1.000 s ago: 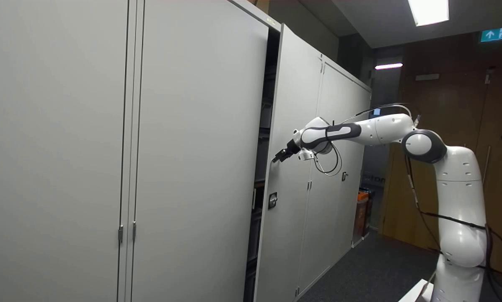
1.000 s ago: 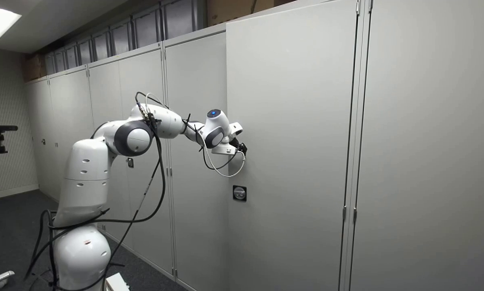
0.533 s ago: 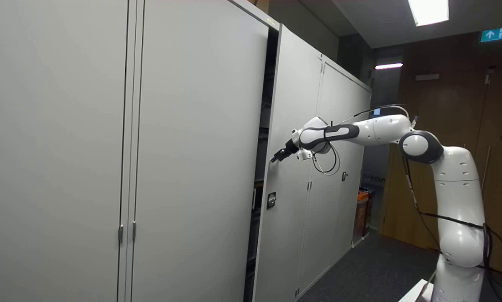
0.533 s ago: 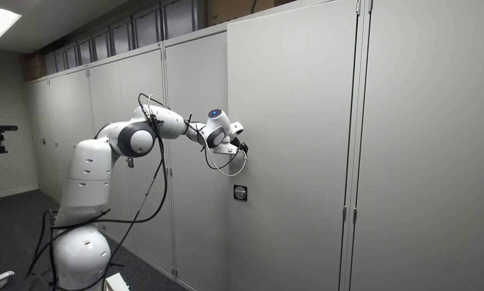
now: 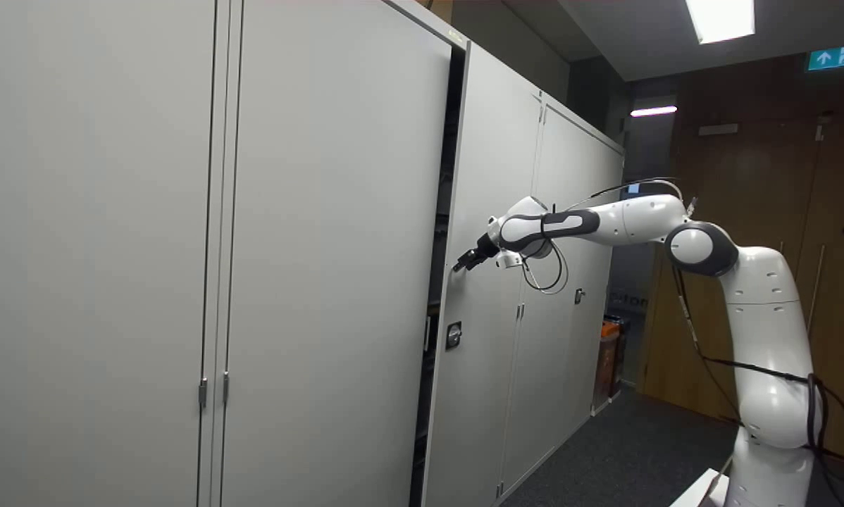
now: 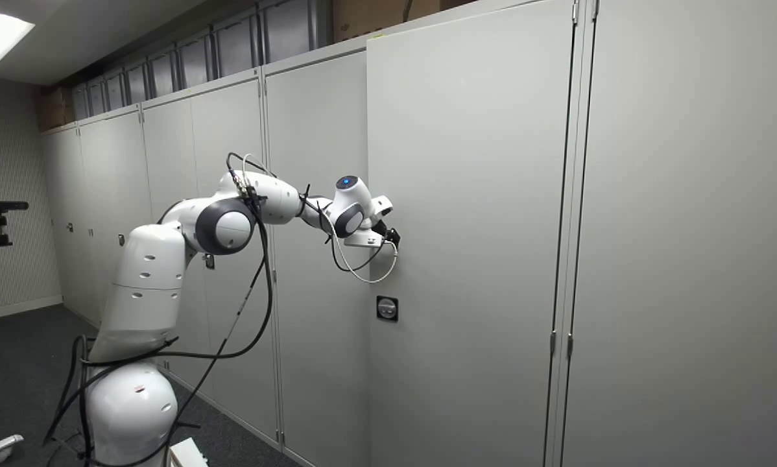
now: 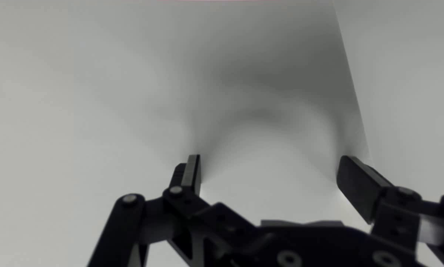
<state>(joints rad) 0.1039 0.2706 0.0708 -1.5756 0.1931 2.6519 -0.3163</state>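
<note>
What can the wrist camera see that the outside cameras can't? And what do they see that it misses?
Only the wrist view clearly shows the wide space between the two fingers.
Only the exterior views show the big white arm and the black latch plate; a green exit sign shows in an exterior view.
All show the fingers and the pale cupboard door; whether they touch is hard to tell.

Smooth, matt metal by the looks of this cabinet door [image 6: 473, 227], glossy plastic-like arm [image 5: 771, 338], dull gripper [image 7: 270, 166], wooden doors [image 5: 753, 183], rough-looking carpet [image 5: 591, 454]!
</note>
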